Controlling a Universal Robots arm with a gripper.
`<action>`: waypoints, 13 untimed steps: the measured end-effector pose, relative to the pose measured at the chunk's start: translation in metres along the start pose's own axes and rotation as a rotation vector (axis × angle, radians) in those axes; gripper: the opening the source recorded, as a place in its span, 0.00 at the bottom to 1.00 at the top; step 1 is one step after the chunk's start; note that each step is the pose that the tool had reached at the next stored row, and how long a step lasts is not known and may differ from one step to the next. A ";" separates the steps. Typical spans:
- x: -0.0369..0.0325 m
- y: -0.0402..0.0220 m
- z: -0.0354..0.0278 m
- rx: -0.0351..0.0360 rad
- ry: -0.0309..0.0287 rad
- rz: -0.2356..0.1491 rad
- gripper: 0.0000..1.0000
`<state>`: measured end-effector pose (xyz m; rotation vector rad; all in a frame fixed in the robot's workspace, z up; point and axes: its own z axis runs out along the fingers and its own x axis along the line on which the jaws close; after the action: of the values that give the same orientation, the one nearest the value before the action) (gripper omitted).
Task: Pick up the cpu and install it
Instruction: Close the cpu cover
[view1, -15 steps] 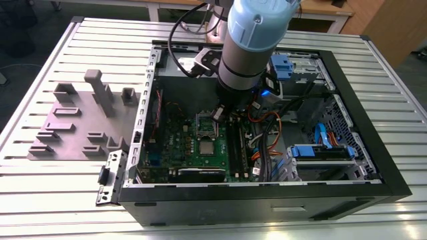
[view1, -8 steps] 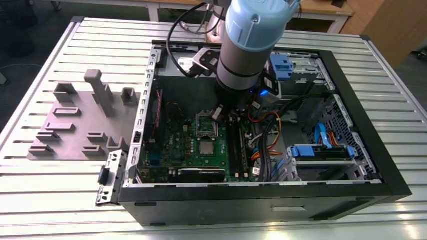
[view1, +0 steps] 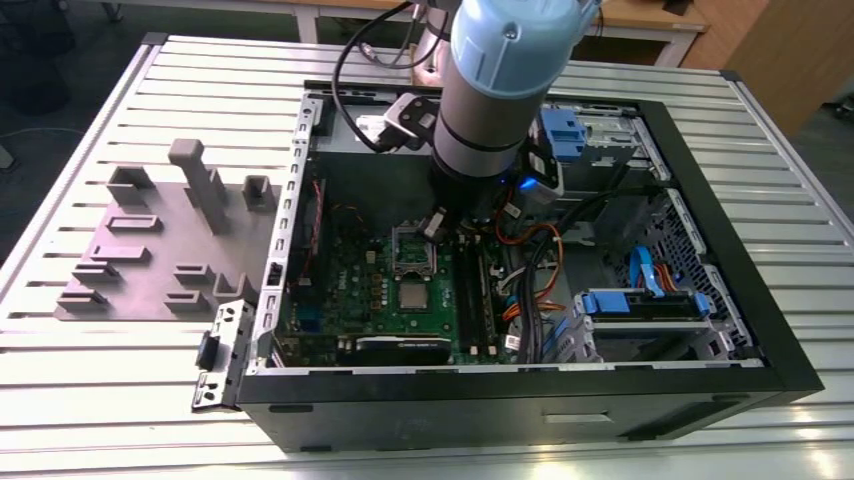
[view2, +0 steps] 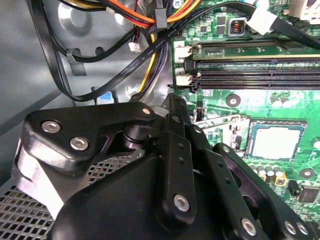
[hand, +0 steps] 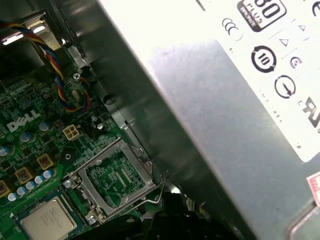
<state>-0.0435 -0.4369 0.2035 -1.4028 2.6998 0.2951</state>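
- The robot arm (view1: 501, 90) reaches down into the open computer case (view1: 534, 385), which lies on its side on a slatted metal table (view1: 134, 400).
- The gripper (view2: 172, 107) hangs low over the green motherboard (view1: 387, 300), just beside the socket frame (view1: 414, 250), near the case's back wall.
- In the second wrist view the black linkage of the gripper is drawn together to a narrow tip; it is closed and holds nothing.
- The cpu (view1: 412, 296) sits flat in the socket on the motherboard, its silver top bare; in the first wrist view the cpu (hand: 47, 220) lies just beside the opened socket frame (hand: 112, 182), which stands tilted up from its hinge.
- In the second wrist view the cpu (view2: 276, 141) lies apart from the gripper's tip, with the memory slots (view2: 260, 65) beyond it.
- Room around the gripper is tight: the grey power supply box (hand: 225, 100) stands close against the socket frame on one side, and black and coloured cables (view2: 125, 65) loop near the board's edge on another.
- In the exterior view, the blue drive brackets (view1: 647, 300) fill the case towards that view's right, and a grey parts fixture (view1: 160, 240) rests on the table towards its left, just outside the case's opening.
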 end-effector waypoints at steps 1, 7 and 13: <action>0.0001 0.0001 -0.0001 0.0007 0.0010 0.000 0.11; 0.0003 0.0008 -0.0013 0.0073 0.0105 0.000 0.11; 0.0008 0.0022 -0.0030 0.0089 0.0128 0.000 0.11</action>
<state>-0.0457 -0.4370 0.2066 -1.4068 2.7080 0.2746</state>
